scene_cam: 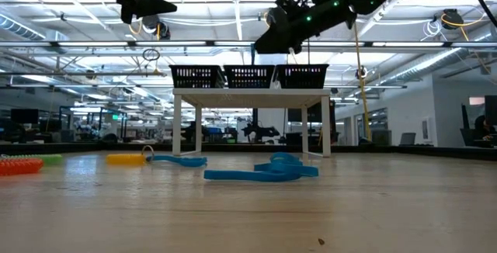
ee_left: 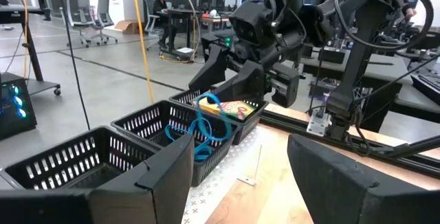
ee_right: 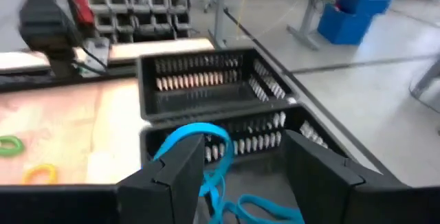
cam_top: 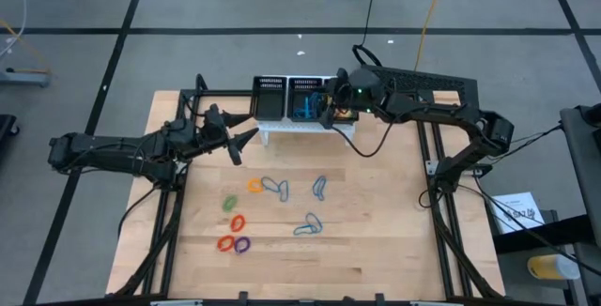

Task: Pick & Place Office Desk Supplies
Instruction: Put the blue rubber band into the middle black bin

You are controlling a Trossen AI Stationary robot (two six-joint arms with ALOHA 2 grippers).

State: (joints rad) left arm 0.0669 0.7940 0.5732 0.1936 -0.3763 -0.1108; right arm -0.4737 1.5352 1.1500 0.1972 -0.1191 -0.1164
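- The right gripper (cam_top: 331, 109) hangs over the black mesh organiser (cam_top: 282, 97) at the table's (cam_top: 376, 240) twelve o'clock edge, its fingers (ee_right: 182, 162) spread with a blue loop (ee_right: 196, 145) draped at one finger (held or merely hanging, I cannot tell).
- Under it, the middle bin holds more blue loops (ee_left: 203, 131); the end bin nearest the right arm holds a yellow crayon box (ee_left: 230, 108).
- The left gripper (cam_top: 239, 132) hovers at about ten o'clock, fingers wide apart and holding nothing.
- Mid-table lie three blue loops (cam_top: 319, 188), with an orange loop (cam_top: 254, 186) beside them.
- Toward seven o'clock sit green (cam_top: 229, 202), red (cam_top: 225, 243) and purple (cam_top: 242, 245) loops.
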